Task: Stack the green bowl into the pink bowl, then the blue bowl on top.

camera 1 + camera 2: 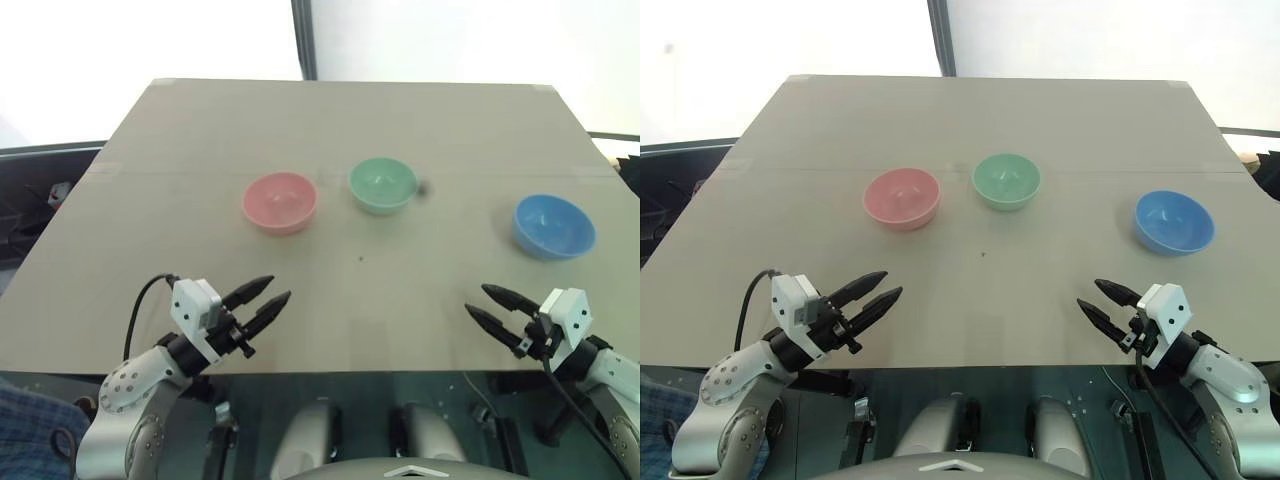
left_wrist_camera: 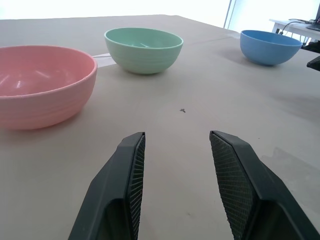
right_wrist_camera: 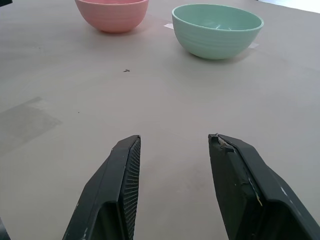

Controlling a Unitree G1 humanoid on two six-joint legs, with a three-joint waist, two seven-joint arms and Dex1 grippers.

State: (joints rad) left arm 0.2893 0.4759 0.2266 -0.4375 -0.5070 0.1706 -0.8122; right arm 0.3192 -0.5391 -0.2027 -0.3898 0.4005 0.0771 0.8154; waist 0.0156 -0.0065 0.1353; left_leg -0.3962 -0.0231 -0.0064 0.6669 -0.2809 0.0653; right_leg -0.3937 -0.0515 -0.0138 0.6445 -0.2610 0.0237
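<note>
At the near edge of the table (image 1: 200, 140), your left gripper (image 1: 261, 303) hangs with its two black fingers parted and nothing between them, angled in toward the middle. Your right gripper (image 1: 490, 304) mirrors it at the opposite near corner — fingers apart, empty, pointing inward. Further out you have the three bowls, all upright, each standing apart from the others on the tan tabletop. The pink bowl (image 1: 280, 202) sits ahead of your left gripper, the green bowl (image 1: 383, 185) just beside it and slightly farther back, and the blue bowl (image 1: 553, 226) well off to the right, ahead of your right gripper. In the right wrist view the pink bowl's far rim is cut off — its front wall and near rim show.
</note>
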